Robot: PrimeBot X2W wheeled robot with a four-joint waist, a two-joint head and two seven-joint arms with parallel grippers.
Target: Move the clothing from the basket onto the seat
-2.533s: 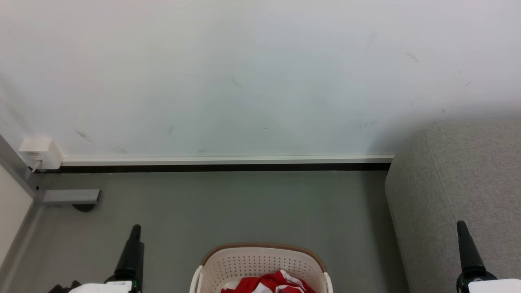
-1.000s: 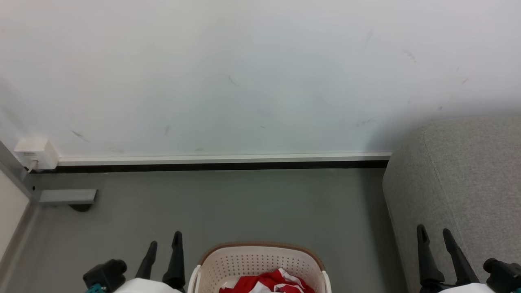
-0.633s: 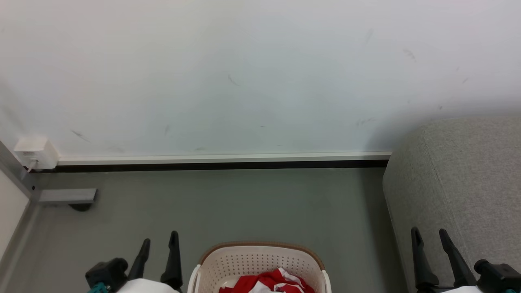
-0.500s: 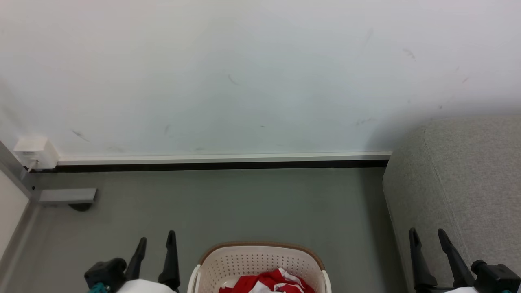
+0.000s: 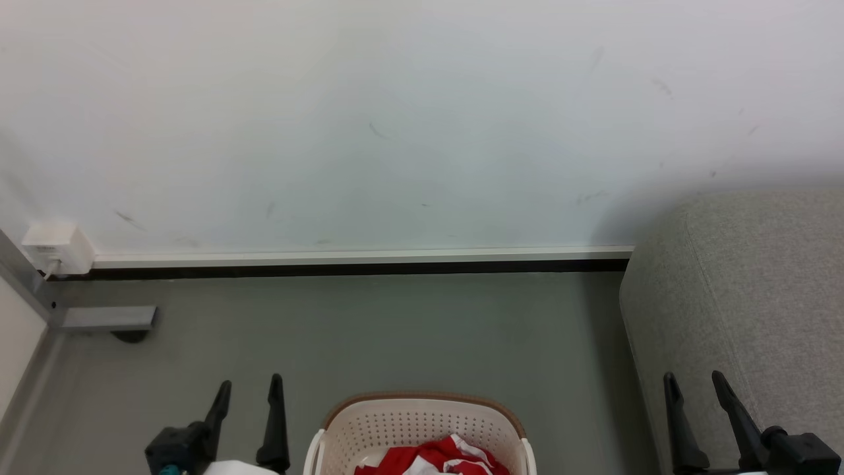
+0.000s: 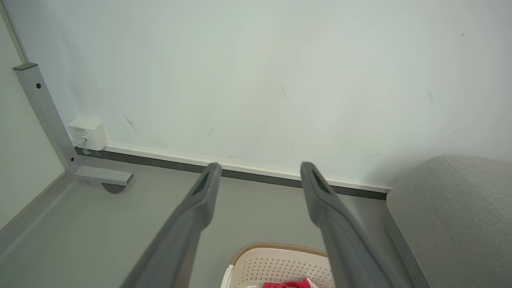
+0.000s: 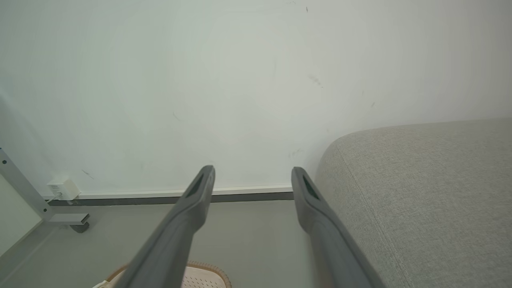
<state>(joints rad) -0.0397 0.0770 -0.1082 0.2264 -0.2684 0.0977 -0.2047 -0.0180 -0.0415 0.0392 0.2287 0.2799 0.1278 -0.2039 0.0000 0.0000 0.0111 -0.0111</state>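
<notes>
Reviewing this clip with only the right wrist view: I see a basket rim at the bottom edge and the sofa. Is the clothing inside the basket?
Observer: Yes. The head view shows the red clothing bunched inside the basket.
Operator: Is the left gripper on it?
Observer: No. The left gripper hangs left of the basket, jaws open and empty, clear of the clothing.
</notes>
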